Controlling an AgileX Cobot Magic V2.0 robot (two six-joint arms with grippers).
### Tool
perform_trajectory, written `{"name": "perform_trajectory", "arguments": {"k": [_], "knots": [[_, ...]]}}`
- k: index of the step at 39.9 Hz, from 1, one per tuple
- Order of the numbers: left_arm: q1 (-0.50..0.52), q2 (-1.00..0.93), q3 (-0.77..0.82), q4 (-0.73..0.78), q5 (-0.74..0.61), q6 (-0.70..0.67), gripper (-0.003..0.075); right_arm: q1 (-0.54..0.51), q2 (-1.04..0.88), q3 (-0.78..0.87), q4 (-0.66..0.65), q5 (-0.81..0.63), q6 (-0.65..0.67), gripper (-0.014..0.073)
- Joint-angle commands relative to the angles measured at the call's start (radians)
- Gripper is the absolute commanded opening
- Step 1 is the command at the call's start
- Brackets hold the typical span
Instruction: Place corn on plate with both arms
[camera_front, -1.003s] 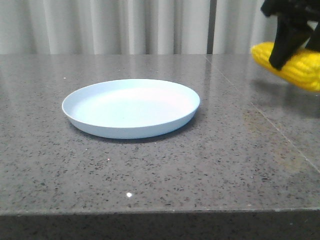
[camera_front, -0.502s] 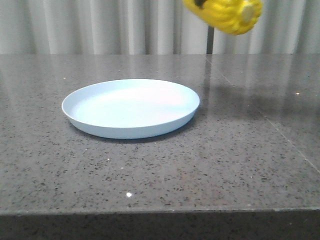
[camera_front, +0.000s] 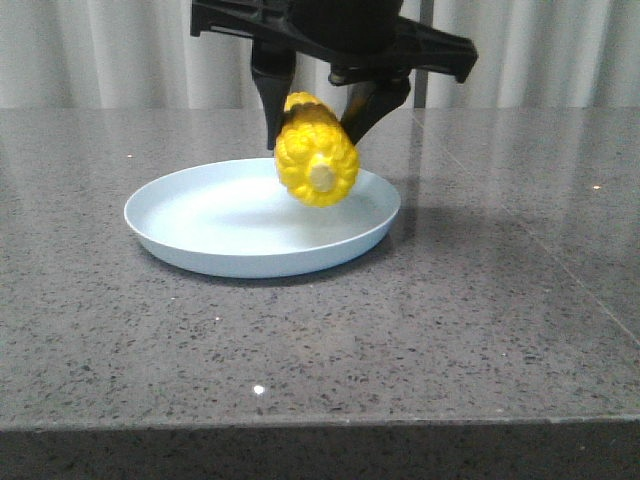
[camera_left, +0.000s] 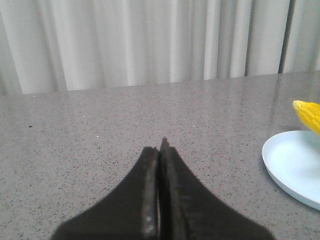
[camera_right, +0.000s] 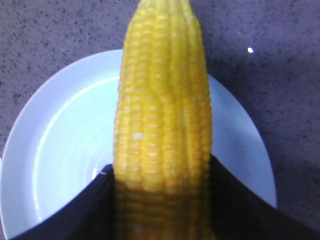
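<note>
Above plate (camera_front: 200, 215), pincer-held (camera_front: 318, 128) corn (camera_front: 315, 160)

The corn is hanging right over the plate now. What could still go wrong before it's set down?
The corn hangs above the plate, clamped by the right gripper, not yet resting on it. Released from here, the round cob would probably roll, maybe over the low rim onto the table. Its pale cut end sits toward the plate's right side, leaving little margin there. Pushing down too far might tip or slide the light-looking plate.
</note>
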Motion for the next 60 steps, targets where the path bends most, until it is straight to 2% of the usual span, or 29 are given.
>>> {"name": "perform_trajectory", "arguments": {"k": [1, 8, 14, 20, 26, 29, 36, 43, 48, 60], "knots": [[0.001, 0.016, -0.024, 0.007, -0.076, -0.012, -0.002, 0.005, -0.025, -0.038, -0.036, -0.07, 0.016, 0.0162], [0.001, 0.016, -0.024, 0.007, -0.076, -0.012, -0.002, 0.007, -0.011, -0.038, -0.031, -0.033, 0.016, 0.0171], [0.001, 0.016, -0.024, 0.007, -0.076, -0.012, -0.002, 0.018, -0.009, -0.038, -0.006, -0.028, 0.016, 0.0241], [0.001, 0.016, -0.024, 0.007, -0.076, -0.012, -0.002, 0.02, -0.009, -0.037, 0.004, -0.031, 0.016, 0.0374], [0.001, 0.016, -0.024, 0.007, -0.076, -0.012, -0.002, 0.02, -0.009, -0.037, 0.013, -0.029, 0.016, 0.0576], [0.001, 0.016, -0.024, 0.007, -0.076, -0.012, -0.002, 0.02, -0.009, -0.037, 0.022, -0.025, 0.016, 0.0641], [0.001, 0.016, -0.024, 0.007, -0.073, -0.012, -0.002, 0.016, -0.033, -0.059, 0.018, -0.01, 0.016, 0.0652], [0.001, 0.016, -0.024, 0.007, -0.073, -0.012, -0.002, -0.021, -0.096, -0.151, -0.06, 0.08, 0.012, 0.0652], [0.001, 0.016, -0.024, 0.007, -0.073, -0.012, -0.002, -0.099, -0.157, -0.195, -0.058, 0.122, -0.019, 0.0589], [0.001, 0.016, -0.024, 0.007, -0.073, -0.012, -0.002, -0.359, -0.307, -0.195, 0.045, 0.222, -0.24, 0.012]]}}
